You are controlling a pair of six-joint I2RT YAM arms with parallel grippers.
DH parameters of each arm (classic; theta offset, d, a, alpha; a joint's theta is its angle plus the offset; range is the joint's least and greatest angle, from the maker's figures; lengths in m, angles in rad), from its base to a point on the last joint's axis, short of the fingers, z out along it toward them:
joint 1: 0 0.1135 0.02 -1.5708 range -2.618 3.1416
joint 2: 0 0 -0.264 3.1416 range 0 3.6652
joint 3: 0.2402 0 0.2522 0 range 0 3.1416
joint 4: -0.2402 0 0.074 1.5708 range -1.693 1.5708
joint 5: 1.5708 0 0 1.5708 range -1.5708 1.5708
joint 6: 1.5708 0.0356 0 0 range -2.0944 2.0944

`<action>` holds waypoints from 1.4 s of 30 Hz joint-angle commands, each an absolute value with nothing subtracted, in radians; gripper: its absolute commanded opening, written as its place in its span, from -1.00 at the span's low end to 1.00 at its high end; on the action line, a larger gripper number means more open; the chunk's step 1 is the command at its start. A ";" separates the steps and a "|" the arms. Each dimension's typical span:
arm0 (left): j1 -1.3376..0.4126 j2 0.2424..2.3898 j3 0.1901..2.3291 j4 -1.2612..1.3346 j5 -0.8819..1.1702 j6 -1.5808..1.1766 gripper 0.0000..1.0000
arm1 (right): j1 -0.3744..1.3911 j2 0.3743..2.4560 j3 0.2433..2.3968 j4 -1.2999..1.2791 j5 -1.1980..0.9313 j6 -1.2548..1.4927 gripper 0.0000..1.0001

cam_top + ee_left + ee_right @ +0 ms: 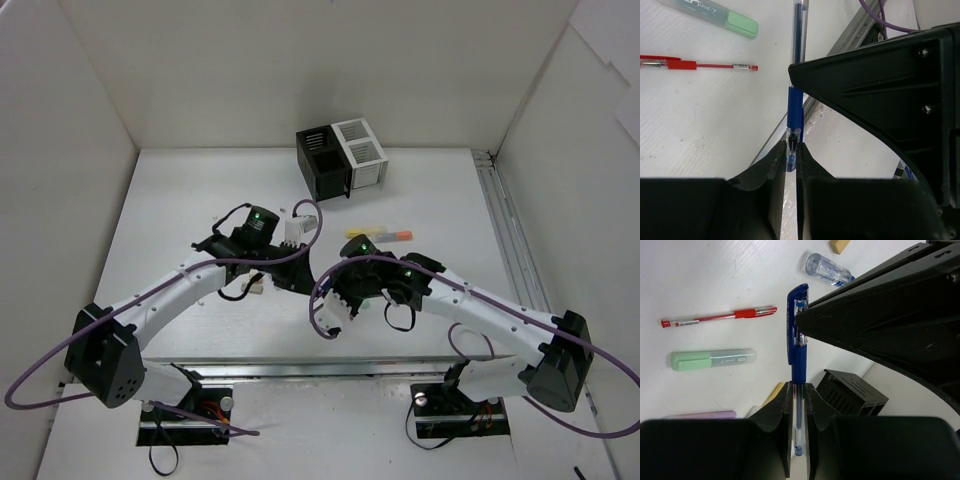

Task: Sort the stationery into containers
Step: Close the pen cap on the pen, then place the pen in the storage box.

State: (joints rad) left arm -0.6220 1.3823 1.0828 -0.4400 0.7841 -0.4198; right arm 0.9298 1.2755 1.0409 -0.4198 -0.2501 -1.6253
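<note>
— How much is judged to be sorted?

— Little. A red pen (720,316), a green highlighter (712,360) and a yellow and orange pair (380,233) are seen lying loose on the tabletop (200,200), apart from the containers (340,158). Nothing can be made out inside them.

— And the claws?

— The left claw (791,160) is pinched on a blue pen (795,107). The right claw (798,390) is likewise pressed onto a blue pen. One pen is shared.

— Its look and place?

— Slim, blue-capped and clear-barrelled. It is held mid-tabletop, between the arms.
</note>
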 commanded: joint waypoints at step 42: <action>-0.284 0.780 0.863 -0.230 -0.089 -0.643 0.99 | 0.525 1.382 1.178 0.554 -0.636 -0.480 -1.00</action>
State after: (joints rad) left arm -0.2905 0.8406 0.9295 -0.1925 0.1024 -0.5426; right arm 0.5877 1.3251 1.2087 -0.0605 -0.7128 -0.9630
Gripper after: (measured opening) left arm 0.996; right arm 0.074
